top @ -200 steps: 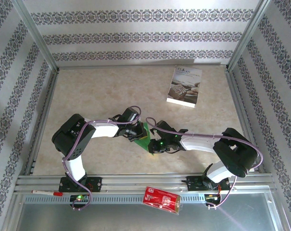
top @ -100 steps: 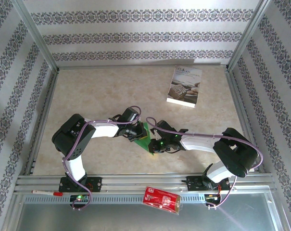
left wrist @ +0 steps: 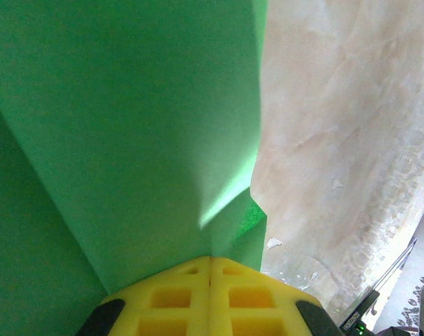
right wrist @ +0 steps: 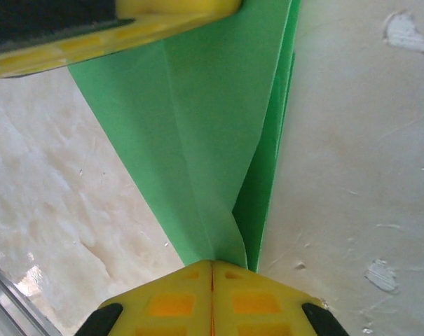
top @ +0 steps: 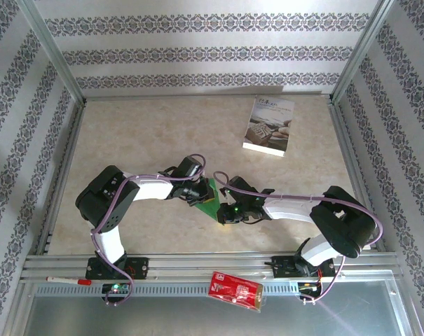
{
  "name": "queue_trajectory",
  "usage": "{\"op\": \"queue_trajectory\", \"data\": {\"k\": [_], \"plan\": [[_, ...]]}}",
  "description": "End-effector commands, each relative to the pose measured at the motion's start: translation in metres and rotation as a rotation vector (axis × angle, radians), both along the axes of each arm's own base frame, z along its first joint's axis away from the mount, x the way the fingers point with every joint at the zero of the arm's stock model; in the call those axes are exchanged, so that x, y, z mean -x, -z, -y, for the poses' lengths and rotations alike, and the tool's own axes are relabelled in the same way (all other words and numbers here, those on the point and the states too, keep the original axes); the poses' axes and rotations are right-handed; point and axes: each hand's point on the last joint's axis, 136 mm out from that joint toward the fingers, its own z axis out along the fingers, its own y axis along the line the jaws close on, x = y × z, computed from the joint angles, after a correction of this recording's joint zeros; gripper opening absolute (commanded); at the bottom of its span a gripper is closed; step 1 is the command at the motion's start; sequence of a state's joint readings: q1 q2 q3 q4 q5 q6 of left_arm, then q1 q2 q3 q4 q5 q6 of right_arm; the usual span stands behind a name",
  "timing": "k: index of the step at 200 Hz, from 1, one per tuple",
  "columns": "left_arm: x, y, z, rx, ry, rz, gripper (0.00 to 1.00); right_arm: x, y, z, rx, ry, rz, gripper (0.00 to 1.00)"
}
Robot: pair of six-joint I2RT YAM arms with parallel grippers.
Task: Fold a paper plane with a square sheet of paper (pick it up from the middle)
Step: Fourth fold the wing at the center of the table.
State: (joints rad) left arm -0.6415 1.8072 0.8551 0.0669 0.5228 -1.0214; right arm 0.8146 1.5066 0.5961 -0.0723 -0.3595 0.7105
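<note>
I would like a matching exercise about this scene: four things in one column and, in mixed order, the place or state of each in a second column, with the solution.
Column one
1. folded green paper
2. white booklet
3. red packet
4. left gripper

Column two
A. lies on the metal rail at the near edge
B. shut, fingers pressed together on paper
C. lies at the far right of the table
D. pinched also by the right gripper, near the table's middle

Pairs: 1-D, 2-C, 3-A, 4-B
</note>
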Motion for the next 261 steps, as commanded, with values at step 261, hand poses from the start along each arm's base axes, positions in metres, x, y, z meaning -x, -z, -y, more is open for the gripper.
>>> {"op": "queue_trajectory", "data": {"k": [261], "plan": [[0.016, 0.047, -0.035, -0.197, -0.024, -0.067, 0.00, 0.031, -0.018, 0.024, -0.026, 0.068, -0.025, 0.04]]}}
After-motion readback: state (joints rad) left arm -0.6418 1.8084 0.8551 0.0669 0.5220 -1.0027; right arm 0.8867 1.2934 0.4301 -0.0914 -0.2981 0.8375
